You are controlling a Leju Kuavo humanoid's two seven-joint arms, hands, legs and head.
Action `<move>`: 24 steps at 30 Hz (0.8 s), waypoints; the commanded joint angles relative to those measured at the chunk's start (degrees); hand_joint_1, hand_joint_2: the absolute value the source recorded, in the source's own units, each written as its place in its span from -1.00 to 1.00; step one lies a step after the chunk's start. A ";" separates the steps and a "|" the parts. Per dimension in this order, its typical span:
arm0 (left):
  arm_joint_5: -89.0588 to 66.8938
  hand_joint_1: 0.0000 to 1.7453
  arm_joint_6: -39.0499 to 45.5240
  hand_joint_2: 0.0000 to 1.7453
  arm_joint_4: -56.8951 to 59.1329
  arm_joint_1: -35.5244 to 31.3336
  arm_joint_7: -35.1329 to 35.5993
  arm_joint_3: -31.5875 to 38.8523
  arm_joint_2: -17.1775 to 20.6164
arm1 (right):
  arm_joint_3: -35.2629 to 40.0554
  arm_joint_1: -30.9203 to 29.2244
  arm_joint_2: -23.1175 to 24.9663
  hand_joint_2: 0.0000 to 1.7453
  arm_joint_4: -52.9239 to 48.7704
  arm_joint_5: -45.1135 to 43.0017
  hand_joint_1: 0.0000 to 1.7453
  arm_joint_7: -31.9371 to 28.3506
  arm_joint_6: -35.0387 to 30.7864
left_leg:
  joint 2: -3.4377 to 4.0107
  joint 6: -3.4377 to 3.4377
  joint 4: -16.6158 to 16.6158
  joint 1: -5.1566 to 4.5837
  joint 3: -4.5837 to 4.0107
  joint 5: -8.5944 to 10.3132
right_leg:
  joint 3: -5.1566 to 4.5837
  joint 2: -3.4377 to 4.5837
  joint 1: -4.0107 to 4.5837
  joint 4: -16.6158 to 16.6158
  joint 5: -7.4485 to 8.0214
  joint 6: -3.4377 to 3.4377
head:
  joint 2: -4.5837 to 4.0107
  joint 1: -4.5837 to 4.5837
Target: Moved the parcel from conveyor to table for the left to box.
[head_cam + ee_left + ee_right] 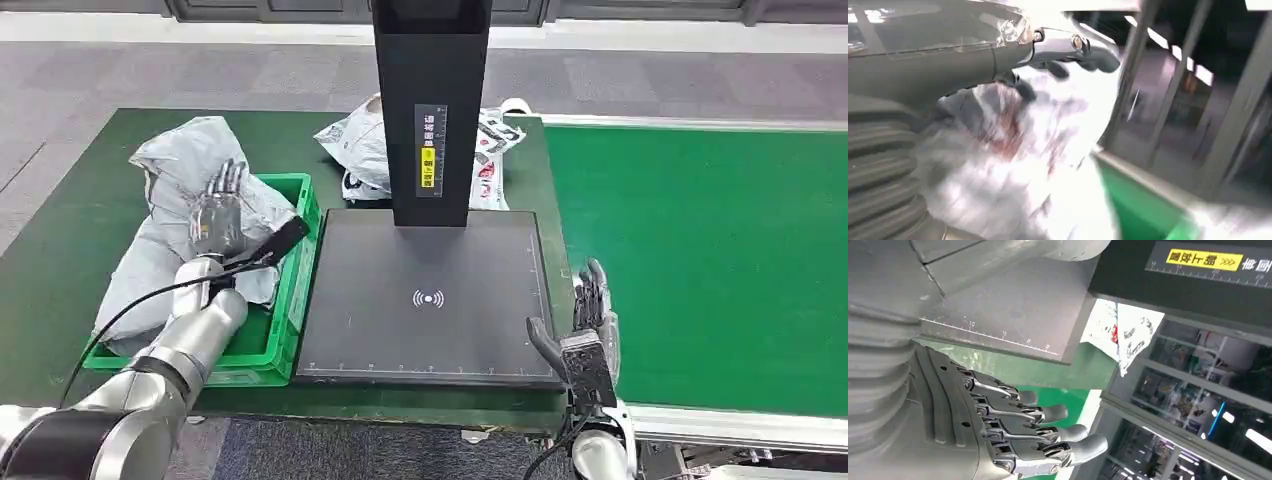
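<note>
A crumpled grey parcel (170, 195) lies in the green crate (300, 285) on the left of the table, spilling over the crate's far and left rims. My left hand (220, 212) hovers over its middle with fingers spread and nothing gripped. The left wrist view is blurred, with the hand (1048, 50) just above the pale parcel (1013, 165). A white printed parcel (358, 145) lies on the table behind the scanner post. My right hand (585, 328) stands open and empty at the scanner plate's right front corner, fingers (1048, 432) straight.
The black scanner plate (430, 290) with its tall black post (432, 100) fills the table's middle. The bright green conveyor (700, 260) runs along the right. Dark green table top (60, 230) shows left of the crate. A black cable (150, 300) runs along my left forearm.
</note>
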 commanded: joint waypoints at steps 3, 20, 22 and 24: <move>19.91 -1.00 -2.46 -1.00 -7.88 1.28 -11.61 5.59 -3.72 | -2.56 -7.00 0.46 1.00 10.69 -2.46 -1.00 -2.30 1.24 | 0.12 0.00 -0.07 0.05 0.04 0.01 | 0.04 0.09 0.06 -0.12 0.06 -0.03 | 0.00 0.00; 37.80 -1.00 -20.58 1.00 -18.52 3.05 -17.64 -12.16 -8.94 | 0.22 -18.03 -1.34 -1.00 21.16 -7.43 -1.00 -4.59 2.06 | -0.31 0.10 -0.03 0.08 -0.15 0.13 | 0.01 -0.35 0.10 -0.18 0.06 0.02 | 0.00 0.00; 37.67 -1.00 -22.84 1.00 -18.79 3.98 -18.11 -16.65 -10.57 | 1.11 -18.58 -0.49 -1.00 21.28 -7.89 -1.00 -4.26 3.10 | -0.30 0.14 -0.01 0.05 -0.16 0.10 | 0.01 -0.36 0.07 -0.15 0.05 0.03 | 0.00 0.00; 37.61 -1.00 -22.51 1.00 -17.95 4.63 -19.87 -19.63 -12.19 | 1.82 -17.83 0.24 1.00 19.90 -7.68 -1.00 -4.40 2.74 | -0.24 0.13 -0.03 0.02 -0.12 0.08 | 0.04 -0.28 0.03 -0.16 0.07 0.05 | 0.00 0.00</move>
